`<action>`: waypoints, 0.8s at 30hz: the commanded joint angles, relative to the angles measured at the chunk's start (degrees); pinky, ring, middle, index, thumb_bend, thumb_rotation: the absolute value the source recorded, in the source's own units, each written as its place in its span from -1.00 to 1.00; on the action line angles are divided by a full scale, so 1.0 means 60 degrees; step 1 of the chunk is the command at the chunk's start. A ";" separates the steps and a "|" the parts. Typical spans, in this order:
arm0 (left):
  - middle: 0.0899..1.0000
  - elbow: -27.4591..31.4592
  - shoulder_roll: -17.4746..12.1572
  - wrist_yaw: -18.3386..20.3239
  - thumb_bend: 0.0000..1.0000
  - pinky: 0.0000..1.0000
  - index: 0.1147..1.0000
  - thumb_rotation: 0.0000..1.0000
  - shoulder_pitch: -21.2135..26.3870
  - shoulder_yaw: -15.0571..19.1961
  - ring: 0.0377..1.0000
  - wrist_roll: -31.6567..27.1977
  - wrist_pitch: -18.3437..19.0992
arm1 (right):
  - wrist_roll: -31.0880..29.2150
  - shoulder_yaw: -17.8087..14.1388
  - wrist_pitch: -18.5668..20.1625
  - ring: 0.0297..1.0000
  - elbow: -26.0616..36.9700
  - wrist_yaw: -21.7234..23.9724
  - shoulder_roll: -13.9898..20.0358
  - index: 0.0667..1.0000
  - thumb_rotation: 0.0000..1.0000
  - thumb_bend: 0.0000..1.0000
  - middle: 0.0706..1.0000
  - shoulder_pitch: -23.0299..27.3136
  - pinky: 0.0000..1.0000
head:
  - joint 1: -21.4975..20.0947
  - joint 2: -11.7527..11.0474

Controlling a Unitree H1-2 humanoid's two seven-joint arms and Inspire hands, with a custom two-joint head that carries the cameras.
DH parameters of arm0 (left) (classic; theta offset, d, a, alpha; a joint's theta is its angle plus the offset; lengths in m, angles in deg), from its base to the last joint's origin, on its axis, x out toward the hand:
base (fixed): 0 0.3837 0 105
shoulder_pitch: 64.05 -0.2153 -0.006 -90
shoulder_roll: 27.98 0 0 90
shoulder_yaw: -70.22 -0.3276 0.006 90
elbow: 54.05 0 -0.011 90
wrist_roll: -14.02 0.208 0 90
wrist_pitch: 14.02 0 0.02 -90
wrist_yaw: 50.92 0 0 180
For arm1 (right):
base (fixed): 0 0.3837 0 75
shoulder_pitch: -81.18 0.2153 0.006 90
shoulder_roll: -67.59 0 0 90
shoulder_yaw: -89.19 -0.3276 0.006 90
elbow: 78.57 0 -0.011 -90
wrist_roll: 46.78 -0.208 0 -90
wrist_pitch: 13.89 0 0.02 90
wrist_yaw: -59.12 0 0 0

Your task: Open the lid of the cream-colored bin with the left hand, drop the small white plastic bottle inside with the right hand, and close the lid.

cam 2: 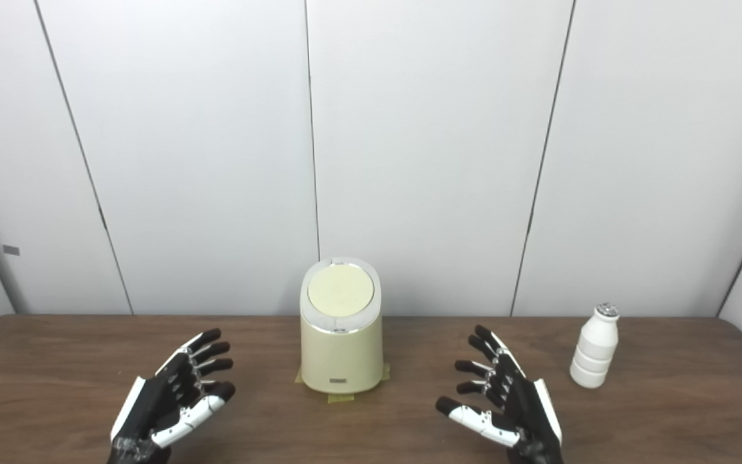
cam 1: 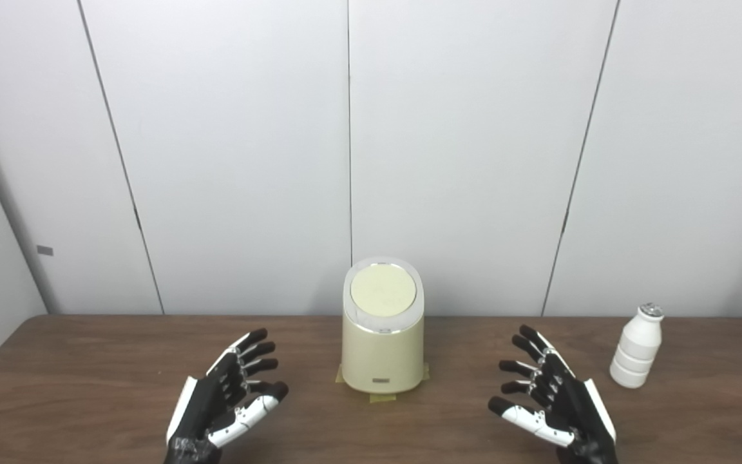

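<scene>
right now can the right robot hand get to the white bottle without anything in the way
Probably yes. The right robot hand is open and empty, and the white bottle stands upright just to its right on bare table. The cream bin sits on the hand's other side, out of that path.

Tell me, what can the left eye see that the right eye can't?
Only the left eye view shows more of the wall on the far left. Only the right eye view shows extra table past the bottle. Both show the cream bin with its lid closed, the bottle standing upright to its right, and the left hand and right hand open, holding nothing, on either side of the bin.
</scene>
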 commanded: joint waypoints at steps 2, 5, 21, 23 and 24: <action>0.63 0.0095 -0.0091 -0.0019 0.41 0.24 0.75 -0.48 0.0385 -0.0026 0.54 0.0039 -0.0271 | 0.0009 -0.0018 -0.0276 0.45 0.0164 0.0029 0.0081 0.75 -0.52 0.70 0.74 0.0254 0.14 | -0.0014 0.0000; 0.63 0.0131 -0.0087 -0.0027 0.42 0.25 0.74 -0.48 0.0385 -0.0027 0.54 0.0024 -0.0209 | -0.0019 -0.0025 -0.0309 0.46 0.0114 0.0048 0.0090 0.76 -0.52 0.69 0.75 0.0268 0.14 | -0.0014 0.0000; 0.61 0.0195 0.0018 -0.0165 0.43 0.25 0.72 -0.50 0.0417 -0.0012 0.53 0.0079 -0.0236 | 0.0077 -0.0009 -0.0232 0.43 0.0191 0.0016 0.0108 0.75 -0.52 0.69 0.73 0.0229 0.14 | 0.0009 0.0030; 0.62 0.0256 0.0165 -0.0354 0.41 0.28 0.72 -0.51 0.0510 0.0022 0.54 0.0142 -0.0321 | 0.0064 -0.0022 -0.0194 0.43 0.0157 0.0026 0.0128 0.75 -0.53 0.68 0.73 0.0238 0.14 | 0.0018 0.0032; 0.63 0.0284 0.0219 -0.0429 0.42 0.32 0.72 -0.50 0.0549 0.0035 0.56 0.0168 -0.0343 | 0.0078 -0.0027 -0.0174 0.44 0.0140 0.0019 0.0139 0.75 -0.52 0.68 0.73 0.0242 0.14 | 0.0027 0.0033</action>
